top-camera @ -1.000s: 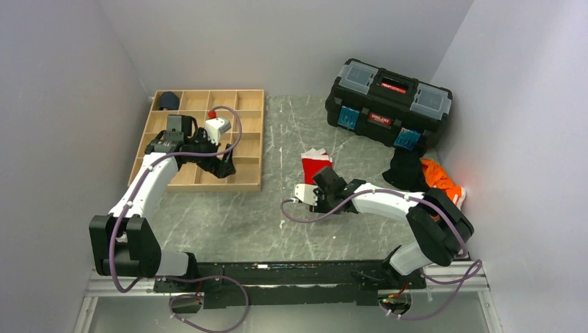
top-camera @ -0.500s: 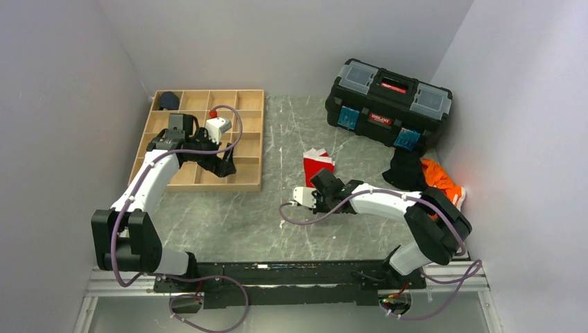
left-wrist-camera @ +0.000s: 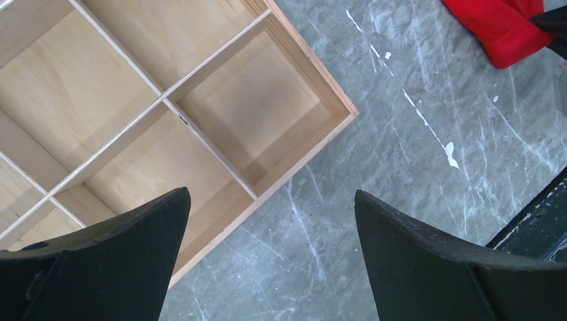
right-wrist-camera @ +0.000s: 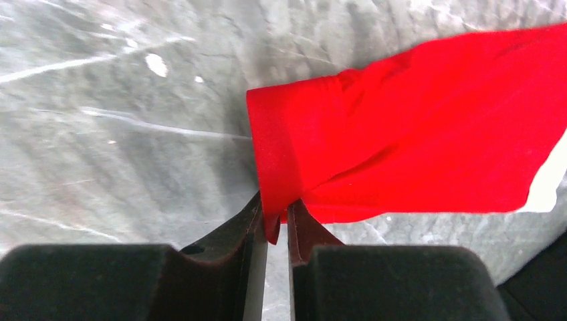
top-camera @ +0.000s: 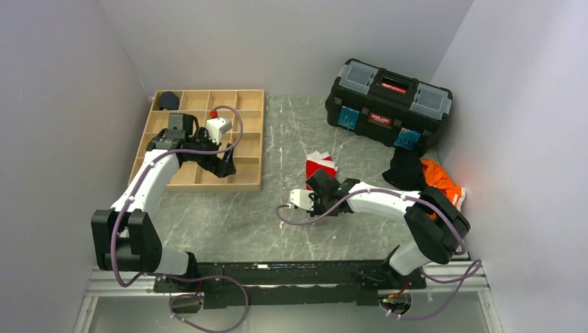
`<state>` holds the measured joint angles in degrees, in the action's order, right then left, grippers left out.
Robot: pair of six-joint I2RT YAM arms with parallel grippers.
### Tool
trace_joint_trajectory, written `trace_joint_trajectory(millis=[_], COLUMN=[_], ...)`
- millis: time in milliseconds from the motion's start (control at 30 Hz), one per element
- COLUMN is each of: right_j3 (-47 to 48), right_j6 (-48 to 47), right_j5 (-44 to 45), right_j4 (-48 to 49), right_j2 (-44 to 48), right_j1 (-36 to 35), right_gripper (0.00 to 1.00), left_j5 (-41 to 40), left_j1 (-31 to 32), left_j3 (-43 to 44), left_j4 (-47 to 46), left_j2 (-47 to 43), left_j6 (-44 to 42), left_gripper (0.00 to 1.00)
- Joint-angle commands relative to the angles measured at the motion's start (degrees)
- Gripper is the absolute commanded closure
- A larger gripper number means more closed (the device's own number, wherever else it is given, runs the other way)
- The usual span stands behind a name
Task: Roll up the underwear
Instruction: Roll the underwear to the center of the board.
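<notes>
Over on the left there was a wooden tray (top-camera: 248, 149) split into compartments, with a dark bundle (top-camera: 167, 101) sitting in its far-left corner slot. The left gripper (left-wrist-camera: 267, 200) hung over the tray's near-right corner, its 2 fingers spread wide with nothing between them.

Moving to the middle of the bench (top-camera: 243, 222), the underwear (right-wrist-camera: 414, 127) lay there mostly flat but kinda crumpled. It was bright red, with a bit of white trim showing at 1 edge. The right gripper (right-wrist-camera: 277, 224) was down at its near edge, pinched almost together on a folded corner of the red fabric, which creased up right there.

Further right, a black toolbox (top-camera: 388, 104) sat at the back of the bench. By the right wall a black cloth (top-camera: 405, 170) lay touching an orange cloth (top-camera: 444, 182).
</notes>
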<state>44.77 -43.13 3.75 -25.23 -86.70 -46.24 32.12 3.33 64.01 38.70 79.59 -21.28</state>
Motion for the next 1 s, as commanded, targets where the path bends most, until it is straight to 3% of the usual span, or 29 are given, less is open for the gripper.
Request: trace_joint_trajectory(millis=[0,533,967], right_j3=[2.5,10.9,24.2], right_j6=[3.1,7.7,0.3], right_j5=[-6.8,-25.4,-47.4], right_j4=[-5.4,-13.3,-30.0], right_j2=[0.4,-2.8,-14.7], right_j1=[-2.1,-5.1,6.8], right_gripper=[1.00,1.00,1.00], left_j5=[1.8,-0.7,8.4], left_j1=[-0.3,-0.2,-0.1], left_j3=[1.2,-2.9,-16.4], left_j4=[-0.2,0.6,-5.6], left_j2=[-1.5,-6.7,-16.4], left_j6=[-1.6,-5.9,-13.5], left_gripper=[0.01,0.01,0.04])
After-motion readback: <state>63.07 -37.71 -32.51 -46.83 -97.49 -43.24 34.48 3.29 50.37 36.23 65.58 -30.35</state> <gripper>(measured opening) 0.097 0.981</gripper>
